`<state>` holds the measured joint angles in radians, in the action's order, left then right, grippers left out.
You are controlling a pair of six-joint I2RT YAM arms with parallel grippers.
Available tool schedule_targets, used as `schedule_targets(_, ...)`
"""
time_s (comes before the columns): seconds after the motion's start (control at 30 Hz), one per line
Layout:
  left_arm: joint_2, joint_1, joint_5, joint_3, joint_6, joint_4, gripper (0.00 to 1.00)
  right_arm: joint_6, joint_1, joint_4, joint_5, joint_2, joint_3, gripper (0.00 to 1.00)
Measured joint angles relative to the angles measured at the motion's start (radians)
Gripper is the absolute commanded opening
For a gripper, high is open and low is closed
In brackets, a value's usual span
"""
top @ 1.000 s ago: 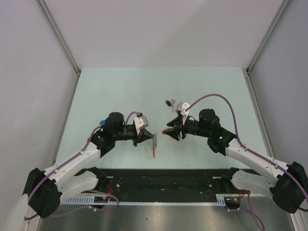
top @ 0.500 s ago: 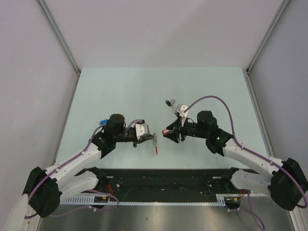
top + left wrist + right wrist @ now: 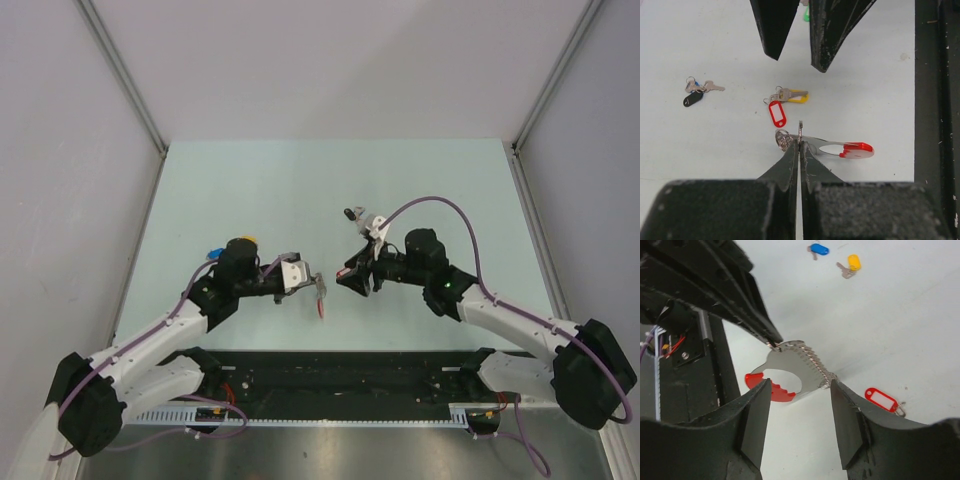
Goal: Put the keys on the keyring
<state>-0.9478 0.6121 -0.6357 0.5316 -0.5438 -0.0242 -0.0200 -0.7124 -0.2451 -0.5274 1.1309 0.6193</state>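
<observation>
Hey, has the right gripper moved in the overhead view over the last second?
No, hardly at all: the right gripper has stayed in about the same place, near the keyring held by the left gripper.

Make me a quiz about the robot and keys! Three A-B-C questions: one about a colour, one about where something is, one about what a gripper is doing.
1. What colour is the thick end of the big oval metal keyring? A) green B) red C) purple
2. Where is the red plastic key tag? A) lying on the pale table B) in a blue bowl C) threaded on the keyring
3. How is the left gripper? A) wide open B) pinching a green tag C) shut on the keyring

Answers: 1 B: that end is bright red. 2 A: it lies flat on the table. 3 C: its fingers meet on the ring's thin edge.
</observation>
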Motion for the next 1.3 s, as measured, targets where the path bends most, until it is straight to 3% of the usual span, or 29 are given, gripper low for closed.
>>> schedule_targets(0.33,-0.010,0.001,0.043,0.005,-0.004,-0.018,0.00,-0.161,0.095,0.010,0.202,0.104,0.000,0.59)
schedule_targets(0.53,-0.019,0.001,0.057,0.014,-0.002,-0.023,0.00,-0.208,0.101,0.056,0.303,0.206,0.000,0.50)
schedule_targets(0.97,-0.037,0.001,0.058,0.028,0.005,-0.024,0.00,-0.242,0.162,0.007,0.294,0.414,0.016,0.45)
schedule_targets(1.3,-0.044,0.001,0.058,0.034,0.013,-0.026,0.00,-0.196,0.175,-0.017,0.243,0.482,0.072,0.45)
